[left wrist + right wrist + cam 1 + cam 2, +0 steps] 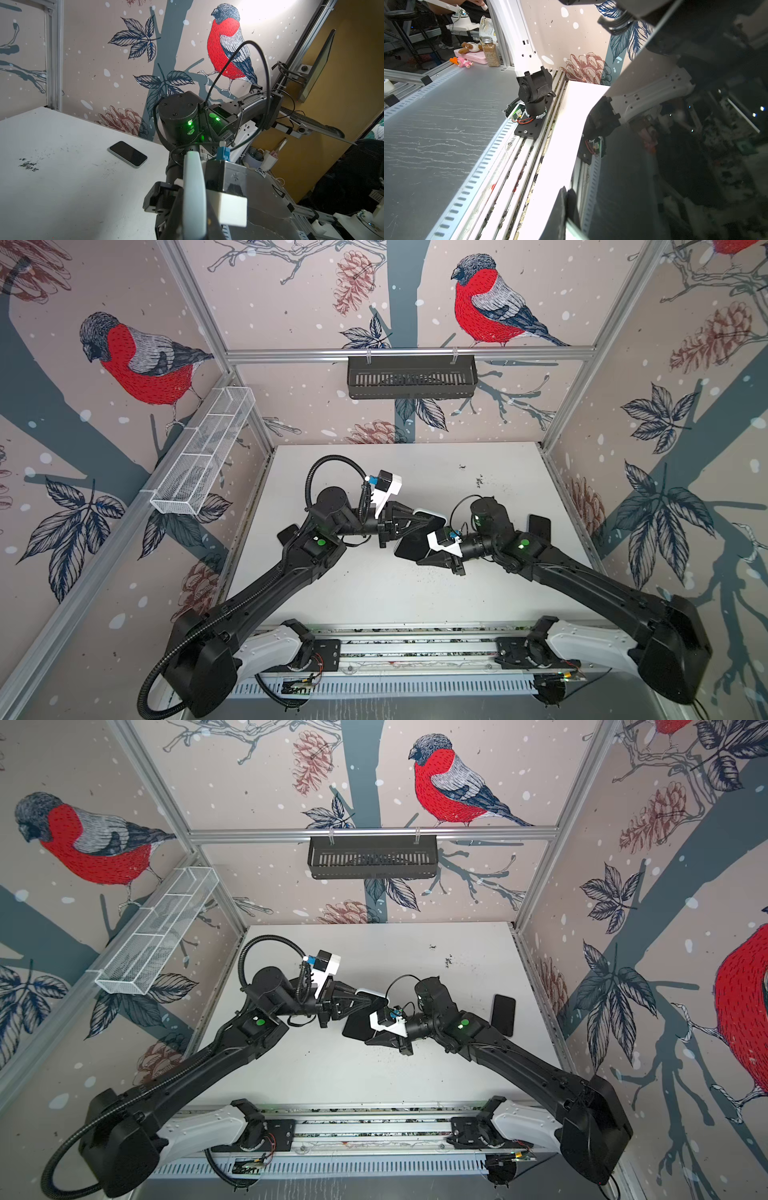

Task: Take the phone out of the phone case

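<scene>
A: So, where is the phone (pixel 411 545)?
B: Up off the table (pixel 374 597), between your grippers. Left gripper (pixel 422 519) pinches its pale end. Right gripper (pixel 420 561) sits at the other end; I can't tell if it grips. Yank hard and it slips, then drops.

Phone (pixel 409 546) is a glossy black slab, screen mirroring the room, up off the table mid-workspace and tilted. Pale bluish-grey case (pixel 424 512) shows along its far edge, looks like it's still on.
</scene>
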Tool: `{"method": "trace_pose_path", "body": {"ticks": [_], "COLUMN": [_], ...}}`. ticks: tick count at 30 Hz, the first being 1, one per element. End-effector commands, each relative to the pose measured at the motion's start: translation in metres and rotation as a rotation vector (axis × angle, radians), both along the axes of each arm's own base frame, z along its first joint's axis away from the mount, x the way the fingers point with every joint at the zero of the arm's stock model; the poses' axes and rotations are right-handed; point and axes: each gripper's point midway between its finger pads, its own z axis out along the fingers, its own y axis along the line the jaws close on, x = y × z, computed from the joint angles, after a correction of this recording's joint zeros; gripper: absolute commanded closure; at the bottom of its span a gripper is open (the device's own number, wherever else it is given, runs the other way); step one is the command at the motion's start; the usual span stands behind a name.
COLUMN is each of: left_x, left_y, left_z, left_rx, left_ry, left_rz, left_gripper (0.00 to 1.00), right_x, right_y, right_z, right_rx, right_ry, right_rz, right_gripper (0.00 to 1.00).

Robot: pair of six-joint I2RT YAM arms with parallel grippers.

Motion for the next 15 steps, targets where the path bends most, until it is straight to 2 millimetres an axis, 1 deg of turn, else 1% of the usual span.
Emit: {"method": "trace_pose_path", "body": {"ticks": [1, 7, 12, 15], "left_x": [0.027, 0.045, 0.053, 0.052], "left_y": [-0.004, -0.015, -0.020, -0.022], "left_z": [0.018, 0.003, -0.005, -0.007], "left_rx": [-0.050, 0.000, 0.020, 0.017], "left_ry": [0.046, 0.120, 0.168, 0.183], "left_rz": [0.129, 0.178, 0.185, 0.170], "left_gripper": [1.00, 1.00, 1.00, 1.00], "right_x": [0.000, 0.000, 0.003, 0.005], "right_y": [0.004, 0.005, 0.005, 0.004], "right_z": [-0.001, 0.004, 0.009, 0.013], "right_rx": [0.010, 0.033, 0.050, 0.068], "right_ry": [-0.092, -0.122, -0.148, -0.167], "right_rz": [0.018, 0.009, -0.011, -0.033], "right_gripper": [0.92, 0.92, 0.93, 0.94]}}
